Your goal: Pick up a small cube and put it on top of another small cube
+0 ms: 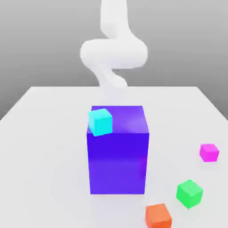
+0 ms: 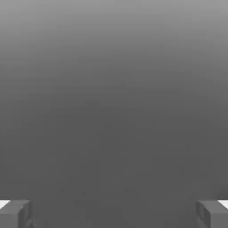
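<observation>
The small magenta-pink cube (image 1: 209, 152) lies on the white table at the exterior view's right, with nothing touching it. A small cyan cube (image 1: 99, 121) sits on the big blue-purple block (image 1: 118, 160), at the top's front left edge, slightly turned. The white arm (image 1: 113, 53) rises behind the block, far from the magenta cube. In the hand view my gripper (image 2: 114, 213) is open: its two grey fingertips (image 2: 15, 213) stand wide apart with nothing between them, against plain grey.
A green cube (image 1: 189, 193) and an orange cube (image 1: 158, 216) lie near the table's front right, close to each other. The tall blue-purple block stands mid-table. Bare white table (image 1: 44, 156) spreads over the exterior view's left.
</observation>
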